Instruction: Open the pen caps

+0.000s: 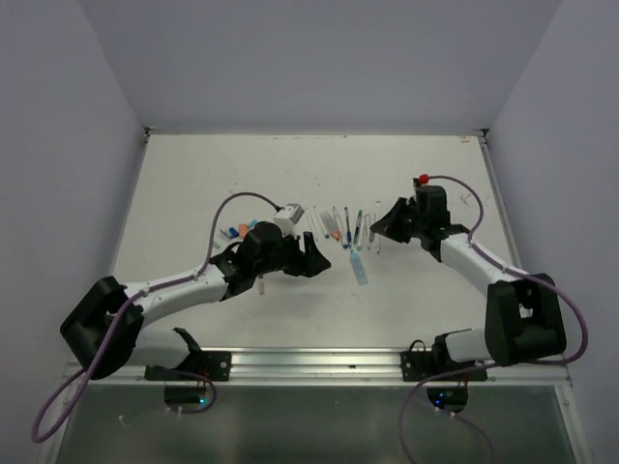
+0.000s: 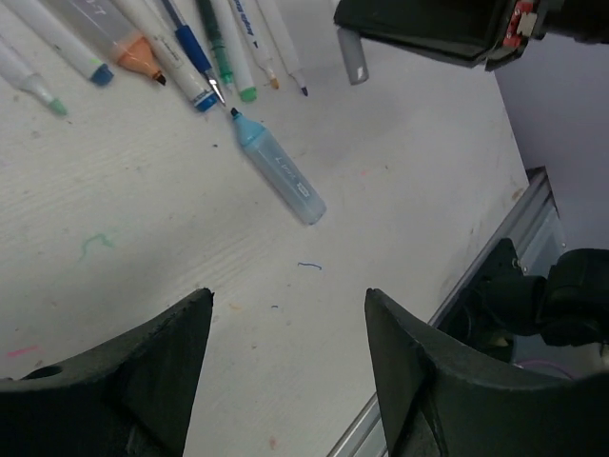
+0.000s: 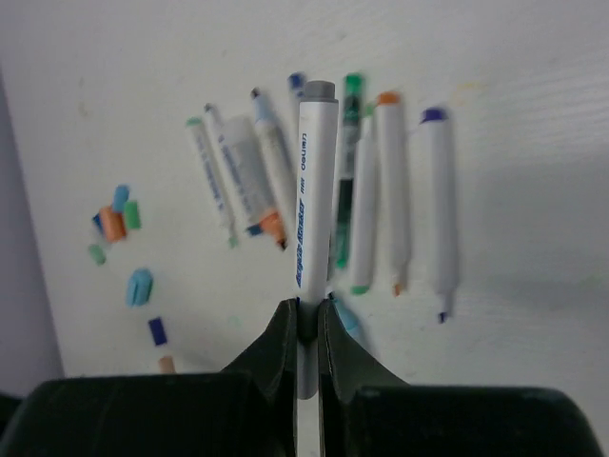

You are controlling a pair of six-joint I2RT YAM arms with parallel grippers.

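Most pens (image 3: 392, 190) lie uncapped in a row mid-frame, loose caps (image 3: 116, 221) at far left, while the right gripper (image 3: 306, 319) clamps one pen (image 3: 312, 190) with its grey cap (image 3: 318, 91) on and the left gripper (image 2: 290, 324) gapes empty.

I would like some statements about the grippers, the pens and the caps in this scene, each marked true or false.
1. The right gripper is shut on a white pen with blue lettering and a grey end. True.
2. The left gripper holds the pale blue translucent marker. False: its jaws are open and empty, and that marker lies on the white table.
3. A group of small loose coloured plastic caps lies beside the pens. True.
4. The other pens stand upright in a cup. False: they lie flat in a row.
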